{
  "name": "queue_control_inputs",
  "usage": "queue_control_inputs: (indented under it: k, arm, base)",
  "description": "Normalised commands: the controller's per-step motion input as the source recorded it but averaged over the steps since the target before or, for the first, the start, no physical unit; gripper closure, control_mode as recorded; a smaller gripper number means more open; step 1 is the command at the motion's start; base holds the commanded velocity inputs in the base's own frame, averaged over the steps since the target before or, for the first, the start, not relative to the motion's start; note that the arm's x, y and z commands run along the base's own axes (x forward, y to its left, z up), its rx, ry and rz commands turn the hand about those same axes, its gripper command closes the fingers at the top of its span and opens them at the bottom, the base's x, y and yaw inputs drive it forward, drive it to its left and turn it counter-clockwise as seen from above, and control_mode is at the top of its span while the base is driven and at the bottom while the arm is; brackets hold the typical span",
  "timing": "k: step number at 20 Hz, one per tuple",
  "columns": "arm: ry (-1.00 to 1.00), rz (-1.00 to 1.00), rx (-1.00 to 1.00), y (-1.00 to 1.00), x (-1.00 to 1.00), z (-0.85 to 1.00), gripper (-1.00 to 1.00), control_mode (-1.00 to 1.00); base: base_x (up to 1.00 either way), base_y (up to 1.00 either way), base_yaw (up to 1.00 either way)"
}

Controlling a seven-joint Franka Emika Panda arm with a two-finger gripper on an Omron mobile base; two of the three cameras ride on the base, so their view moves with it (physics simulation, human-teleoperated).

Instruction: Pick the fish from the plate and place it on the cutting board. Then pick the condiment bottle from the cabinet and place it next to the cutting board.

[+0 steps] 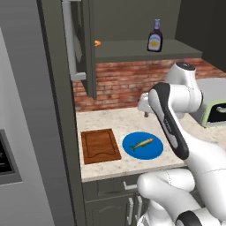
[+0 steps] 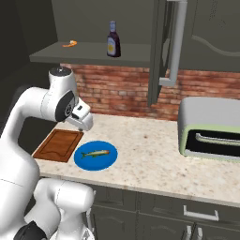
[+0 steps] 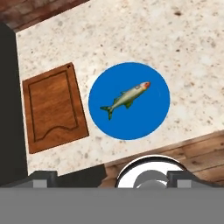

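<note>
The greenish-silver fish (image 1: 143, 144) (image 2: 95, 153) (image 3: 127, 97) lies across the blue plate (image 1: 152, 151) (image 2: 105, 161) (image 3: 148, 120) on the counter. The reddish-brown cutting board (image 1: 100, 146) (image 2: 58, 144) (image 3: 54, 113) lies bare just left of the plate. My gripper (image 1: 145, 113) (image 2: 86, 125) (image 3: 113, 177) hangs well above the plate's front part, pointing down, open wide and holding nothing. The dark condiment bottle (image 1: 155, 37) (image 2: 113, 40) stands upright on the shelf of the open cabinet (image 1: 132, 50) (image 2: 89, 52).
The cabinet door with its grey bar handle (image 1: 68, 39) (image 2: 176, 42) stands swung open. A small orange thing (image 1: 97, 43) (image 2: 70, 44) lies on the shelf. A pale green toaster oven (image 1: 214, 108) (image 2: 211, 129) sits at the right. A tall dark panel (image 1: 62, 132) bounds the counter's left.
</note>
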Motion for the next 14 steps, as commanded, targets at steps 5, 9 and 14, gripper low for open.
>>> queue_control_inputs:
  k: [5, 9, 14]
  arm:
    - [0.01, -0.14, 0.10, -0.03, 0.00, -0.07, -1.00, -1.00]
    - [0.06, -0.18, 0.03, -0.10, 0.00, -0.18, -1.00, -1.00]
    - [0.05, -0.19, 0.00, -0.07, 0.00, -0.26, -1.00, -1.00]
  base:
    - [0.00, 0.00, 0.00]
    - [0.00, 0.00, 0.00]
    - [0.00, 0.00, 0.00]
